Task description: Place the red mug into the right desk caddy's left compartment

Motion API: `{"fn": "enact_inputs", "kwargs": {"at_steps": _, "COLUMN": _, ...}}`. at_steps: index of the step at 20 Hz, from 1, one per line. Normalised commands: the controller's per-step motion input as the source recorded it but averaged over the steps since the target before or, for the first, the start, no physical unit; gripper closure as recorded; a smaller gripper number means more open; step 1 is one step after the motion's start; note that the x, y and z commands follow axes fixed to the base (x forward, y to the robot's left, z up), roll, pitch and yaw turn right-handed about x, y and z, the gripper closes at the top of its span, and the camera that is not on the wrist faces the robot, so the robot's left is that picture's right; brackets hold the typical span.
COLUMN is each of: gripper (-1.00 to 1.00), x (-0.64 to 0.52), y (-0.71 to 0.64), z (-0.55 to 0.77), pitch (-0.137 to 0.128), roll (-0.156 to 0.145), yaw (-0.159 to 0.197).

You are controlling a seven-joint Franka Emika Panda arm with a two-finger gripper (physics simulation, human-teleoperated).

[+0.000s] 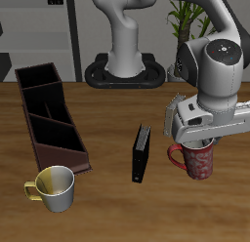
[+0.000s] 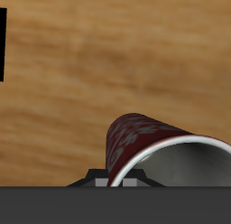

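Observation:
The red mug (image 1: 198, 162), dark red with pale speckles, hangs just under my gripper (image 1: 195, 141) on the side of the table away from the caddy. In the wrist view the red mug (image 2: 144, 142) fills the space right at the fingers (image 2: 94, 179), which close on its rim, with the light interior showing. The right desk caddy (image 1: 51, 117) is a long dark brown box with dividers, far across the table from the mug. Its sections look empty. I cannot tell which end section is the left compartment.
A black book (image 1: 142, 153) stands upright between the mug and the caddy; its edge shows in the wrist view (image 2: 3, 45). A cream mug with a yellow handle (image 1: 55, 187) stands near the front edge by the caddy's near end. The robot base (image 1: 122, 68) is at the back.

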Motion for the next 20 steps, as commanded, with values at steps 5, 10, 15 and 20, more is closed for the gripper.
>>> {"fn": "enact_inputs", "kwargs": {"at_steps": 5, "gripper": 1.00, "x": -0.45, "y": -0.08, "z": 0.81, "pitch": -0.084, "roll": 0.032, "yaw": -0.005}}
{"fn": "enact_inputs", "kwargs": {"at_steps": 10, "gripper": 1.00, "x": -0.49, "y": -0.22, "z": 0.66, "pitch": -0.066, "roll": 0.039, "yaw": -0.019}}
{"fn": "enact_inputs", "kwargs": {"at_steps": 15, "gripper": 1.00, "x": -0.48, "y": -0.45, "z": 0.45, "pitch": -0.027, "roll": -0.024, "yaw": -0.020}}
{"fn": "enact_inputs", "kwargs": {"at_steps": 20, "gripper": 1.00, "x": -0.39, "y": -0.43, "z": 0.30, "pitch": -0.041, "roll": -0.019, "yaw": -0.014}}
